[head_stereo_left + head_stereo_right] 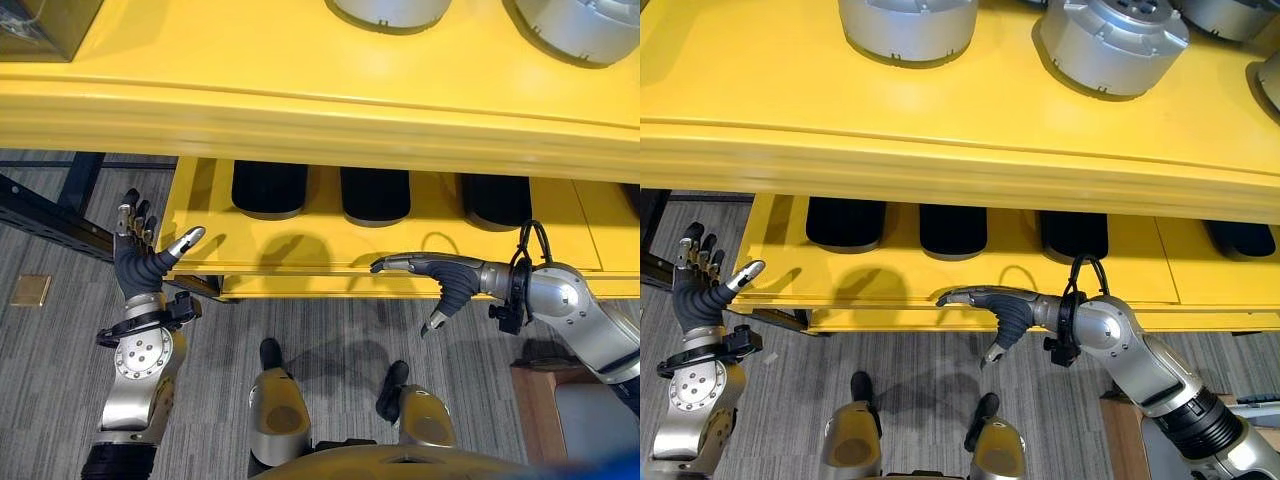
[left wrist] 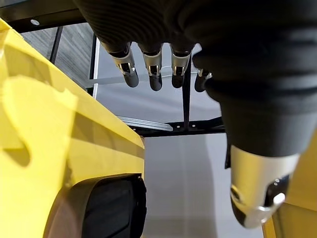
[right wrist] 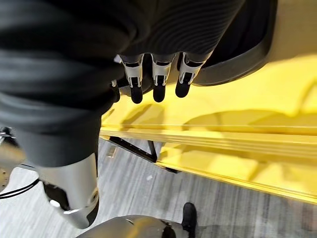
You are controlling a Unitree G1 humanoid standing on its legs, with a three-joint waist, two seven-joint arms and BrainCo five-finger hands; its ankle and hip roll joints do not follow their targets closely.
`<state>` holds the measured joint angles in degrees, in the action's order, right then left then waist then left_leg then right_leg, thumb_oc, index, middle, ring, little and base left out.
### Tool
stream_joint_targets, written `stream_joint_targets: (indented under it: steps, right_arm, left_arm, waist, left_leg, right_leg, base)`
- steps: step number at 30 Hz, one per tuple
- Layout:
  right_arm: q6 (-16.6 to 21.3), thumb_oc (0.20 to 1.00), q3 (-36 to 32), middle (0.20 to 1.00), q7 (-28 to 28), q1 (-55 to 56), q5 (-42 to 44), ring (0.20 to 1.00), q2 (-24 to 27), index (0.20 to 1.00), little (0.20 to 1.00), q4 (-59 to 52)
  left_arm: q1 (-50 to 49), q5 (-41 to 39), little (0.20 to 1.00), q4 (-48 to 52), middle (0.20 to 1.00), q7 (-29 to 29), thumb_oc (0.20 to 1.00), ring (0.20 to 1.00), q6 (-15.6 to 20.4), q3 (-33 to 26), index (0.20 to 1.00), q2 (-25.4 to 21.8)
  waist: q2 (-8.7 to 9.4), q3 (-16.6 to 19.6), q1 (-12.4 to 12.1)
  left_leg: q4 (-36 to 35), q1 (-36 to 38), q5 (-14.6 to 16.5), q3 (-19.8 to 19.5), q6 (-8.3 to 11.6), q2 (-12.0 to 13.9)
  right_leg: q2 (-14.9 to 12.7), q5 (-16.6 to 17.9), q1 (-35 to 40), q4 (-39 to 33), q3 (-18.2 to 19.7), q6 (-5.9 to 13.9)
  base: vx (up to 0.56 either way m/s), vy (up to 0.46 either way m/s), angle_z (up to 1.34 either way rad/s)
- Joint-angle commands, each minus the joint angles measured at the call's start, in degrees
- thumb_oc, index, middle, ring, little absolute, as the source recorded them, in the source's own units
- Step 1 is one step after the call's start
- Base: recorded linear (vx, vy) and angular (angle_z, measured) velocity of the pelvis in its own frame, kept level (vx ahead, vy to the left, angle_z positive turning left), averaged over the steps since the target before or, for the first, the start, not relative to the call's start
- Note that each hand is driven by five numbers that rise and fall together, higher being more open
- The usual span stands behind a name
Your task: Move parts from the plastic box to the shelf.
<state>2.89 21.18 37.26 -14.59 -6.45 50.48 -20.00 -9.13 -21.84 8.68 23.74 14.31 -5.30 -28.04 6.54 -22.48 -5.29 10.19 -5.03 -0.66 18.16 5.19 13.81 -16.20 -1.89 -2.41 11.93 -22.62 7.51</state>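
The yellow shelf [image 1: 960, 150] spans the view in two tiers. Silver cylindrical parts [image 1: 1110, 45] rest on its upper tier, and black parts [image 1: 952, 230] sit in a row on the lower tier. The right hand [image 1: 995, 305] reaches along the lower tier's front edge, fingers straight and empty. The left hand [image 1: 140, 262] stands upright just beside the shelf's left end, fingers spread, holding nothing.

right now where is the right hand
In the eye views, the right hand is open and empty at the front edge of the lower yellow shelf, below the black parts.
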Motion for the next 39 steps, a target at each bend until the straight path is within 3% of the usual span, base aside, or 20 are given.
stream_joint_targets:
  steps: [1,7,14,27,30,31,32,34,36,39]
  right_arm:
    - [0.27,1.0,1.24,1.0,-2.6,-5.74,-1.26,1.0,1.0,1.0,1.0,-1.44]
    - [-2.77,1.0,1.82,1.0,-4.71,-6.09,-5.34,1.0,-0.68,1.0,1.0,-0.37]
    - [-1.94,1.0,1.04,1.0,-9.81,-6.96,-10.63,1.0,-2.66,1.0,1.0,2.95]
    - [-4.01,1.0,3.89,1.0,-7.39,-10.4,-11.06,1.0,-4.08,1.0,1.0,5.53]
    - [-5.06,1.0,4.06,1.0,-3.98,-10.45,-5.85,1.0,-3.79,1.0,1.0,5.54]
    - [-6.43,1.0,4.06,1.0,-0.51,-10.02,-1.99,1.0,-4.1,1.0,1.0,5.1]
    - [-10.52,1.0,3.58,1.0,4.13,-8.52,2.79,1.0,-4.58,1.0,1.0,3.69]
    - [-14.89,1.0,2.98,1.0,6.08,-6.47,7.34,1.0,-5.48,1.0,1.0,2.4]
    - [-18.43,1.0,1.36,1.0,5.78,-3.44,13.91,1.0,-6.27,1.0,1.0,1.17]
    - [-18.82,1.0,-2.11,1.0,4.98,1.81,20.18,1.0,-7.45,1.0,1.0,0.9]
  left_arm:
    - [0.99,1.34,1.0,1.88,1.0,1.21,1.0,1.0,2.92,-0.3,1.0,-2.79]
    - [1.9,1.41,1.0,2.15,1.0,2.26,1.0,1.0,2.67,0.52,1.0,-2.11]
    - [3.55,2.17,1.0,2.69,1.0,2.29,1.0,1.0,1.71,1.08,1.0,-1.61]
    - [5.51,1.66,1.0,3.21,1.0,2.72,1.0,1.0,0.03,1.7,1.0,-1.64]
    - [5.27,-0.34,1.0,3.07,1.0,2.59,1.0,1.0,-1.11,1.33,1.0,-0.96]
    - [5.08,-3.99,1.0,2.63,1.0,1.25,1.0,1.0,-2.92,1.32,1.0,-0.31]
    - [4.67,-11.1,1.0,1.88,1.0,-0.54,1.0,1.0,-5.63,1.1,1.0,1.12]
    - [3.95,-16.38,1.0,0.51,1.0,-2.99,1.0,1.0,-8.03,0.97,1.0,2.87]
    - [2.99,-18.96,1.0,-0.12,1.0,-6.59,1.0,1.0,-6.94,1.06,1.0,4.33]
    - [1.3,-19.5,1.0,-0.17,1.0,-10.65,1.0,1.0,-4.02,1.25,1.0,5.67]
  waist:
    - [-0.32,-0.41,-0.14]
    - [-1.18,-0.88,0.21]
    - [-1.75,-1.31,0.5]
    - [-2.32,-1.63,0.24]
    - [-2.26,-1.39,0.15]
    - [-2.21,-1.2,0.17]
    - [-2.17,-0.85,0.24]
    - [-2.03,-0.36,0.32]
    - [-1.87,0.43,0.73]
    - [-1.68,1.83,1.38]
  left_leg:
    - [4.52,5.12,7.87,5.17,-1.03,3.06]
    - [4.55,4.92,7.72,5.3,-1.09,3.02]
    - [5.4,4.22,8.17,5.14,-1.45,3.01]
    - [6.22,3.81,8.63,4.91,-1.79,2.92]
    - [6.09,3.99,8.45,4.89,-1.73,2.92]
    - [6.0,4.12,8.28,5.02,-1.65,3.02]
    - [5.46,4.53,7.89,5.17,-1.54,2.98]
    - [4.66,5.12,7.28,5.49,-1.35,3.02]
    - [3.4,5.97,6.34,6.15,-0.93,3.37]
    - [1.38,6.78,4.96,6.79,-0.32,3.74]
  right_leg:
    - [-1.28,-1.27,-0.55,2.87,-3.78,1.02]
    - [-1.53,-1.53,-0.7,3.02,-3.49,0.84]
    - [-2.05,-1.52,-1.22,3.47,-3.27,0.85]
    - [-2.32,-1.92,-1.34,3.94,-2.98,0.59]
    - [-2.29,-2.03,-1.06,3.91,-3.04,0.44]
    - [-2.31,-2.07,-0.92,3.94,-3.18,0.38]
    - [-2.25,-2.04,-0.62,3.75,-3.34,0.3]
    - [-2.19,-1.89,-0.15,3.33,-3.58,0.28]
    - [-2.11,-1.49,0.52,2.36,-3.85,0.29]
    - [-1.75,-0.8,1.19,0.6,-3.85,0.39]
  base:
    - [0.0,0.0,0.0]
    - [-0.02,0.022,0.0]
    - [0.0,0.0,0.0]
    - [0.0,0.0,0.0]
    - [0.0,0.0,0.0]
    - [0.04,0.029,0.0]
    - [0.05,0.035,0.0]
    - [0.06,0.025,0.0]
    - [0.07,0.022,0.01]
    - [0.06,0.023,0.01]
